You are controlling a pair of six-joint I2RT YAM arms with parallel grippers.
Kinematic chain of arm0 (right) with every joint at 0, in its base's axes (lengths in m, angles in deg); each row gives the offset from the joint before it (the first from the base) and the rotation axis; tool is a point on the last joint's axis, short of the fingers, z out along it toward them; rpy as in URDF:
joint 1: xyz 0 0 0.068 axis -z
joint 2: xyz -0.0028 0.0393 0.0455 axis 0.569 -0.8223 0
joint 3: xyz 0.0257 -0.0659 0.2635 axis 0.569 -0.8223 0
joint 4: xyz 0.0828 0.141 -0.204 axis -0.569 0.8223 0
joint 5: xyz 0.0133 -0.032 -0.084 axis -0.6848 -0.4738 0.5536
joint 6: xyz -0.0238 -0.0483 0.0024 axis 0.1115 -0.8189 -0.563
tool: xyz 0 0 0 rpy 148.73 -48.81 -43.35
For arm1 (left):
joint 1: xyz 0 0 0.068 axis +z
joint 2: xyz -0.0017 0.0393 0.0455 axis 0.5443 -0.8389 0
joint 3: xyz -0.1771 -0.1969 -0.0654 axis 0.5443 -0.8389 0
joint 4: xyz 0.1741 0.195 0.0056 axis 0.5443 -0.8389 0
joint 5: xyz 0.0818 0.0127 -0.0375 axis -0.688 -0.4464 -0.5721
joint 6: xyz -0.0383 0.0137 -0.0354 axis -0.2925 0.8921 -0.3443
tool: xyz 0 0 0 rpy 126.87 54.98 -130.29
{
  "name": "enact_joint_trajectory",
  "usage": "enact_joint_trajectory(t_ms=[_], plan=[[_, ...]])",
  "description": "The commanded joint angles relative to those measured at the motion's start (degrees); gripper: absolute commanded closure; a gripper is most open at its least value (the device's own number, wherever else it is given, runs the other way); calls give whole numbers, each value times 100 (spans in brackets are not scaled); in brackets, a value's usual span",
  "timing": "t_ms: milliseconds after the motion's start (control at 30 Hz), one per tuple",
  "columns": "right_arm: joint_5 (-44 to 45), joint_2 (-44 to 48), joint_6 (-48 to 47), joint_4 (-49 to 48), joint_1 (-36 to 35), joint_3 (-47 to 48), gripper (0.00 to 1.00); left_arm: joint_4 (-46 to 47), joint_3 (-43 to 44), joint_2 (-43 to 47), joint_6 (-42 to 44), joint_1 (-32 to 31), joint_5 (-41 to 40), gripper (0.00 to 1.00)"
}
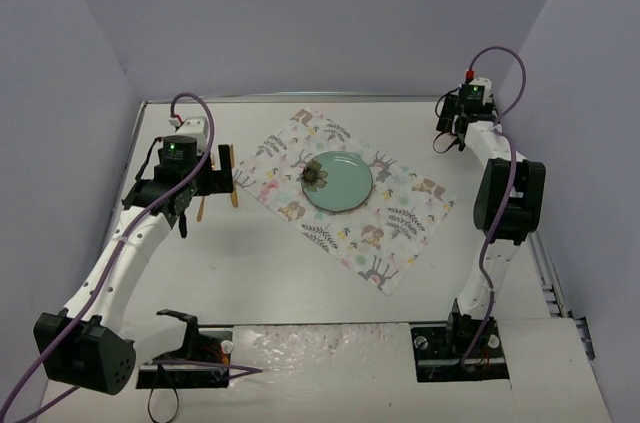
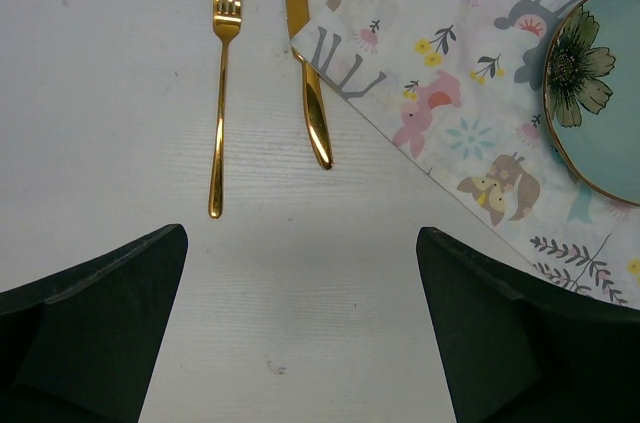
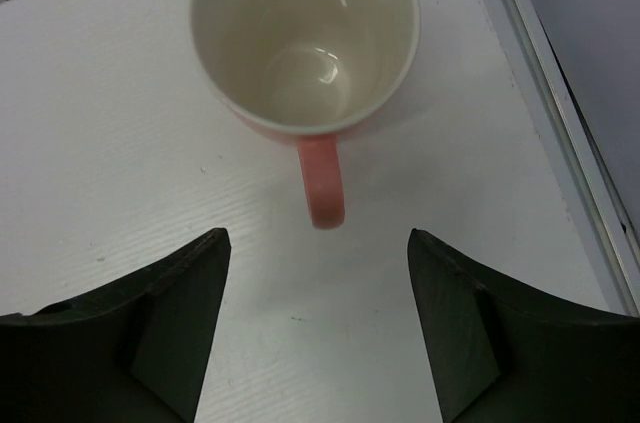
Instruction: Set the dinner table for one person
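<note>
Both arms reach forward over the white surface, wrists tipped down. The left claw gapes wide and empty near the fork and knife. The right claw, fingers apart, holds nothing and faces the pink mug by its handle.

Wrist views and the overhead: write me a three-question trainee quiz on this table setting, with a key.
1. True or false: the mug stands on the placemat.
2. Which lies nearer the plate? A: the fork. B: the knife.
3. Short answer: which gripper does the mug's handle point at?

Key
1. False. It stands on the bare table.
2. B.
3. The right gripper, whose jaws stand apart with nothing between them.
</note>
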Motion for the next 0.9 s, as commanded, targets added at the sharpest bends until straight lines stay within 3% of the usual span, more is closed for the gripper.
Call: enact_joint_trajectory(t_ms=[0,367,867], plan=[[-170,-242,-162,-299,127,669,35,267,108,35,-15,61,-78,3],[-316,-823,-191,-296,205,1315,45,255,108,-44,0,61,-79,3],[-252,-725,-416,-279,189,1368,100,291,90,-16,0,60,-76,3]])
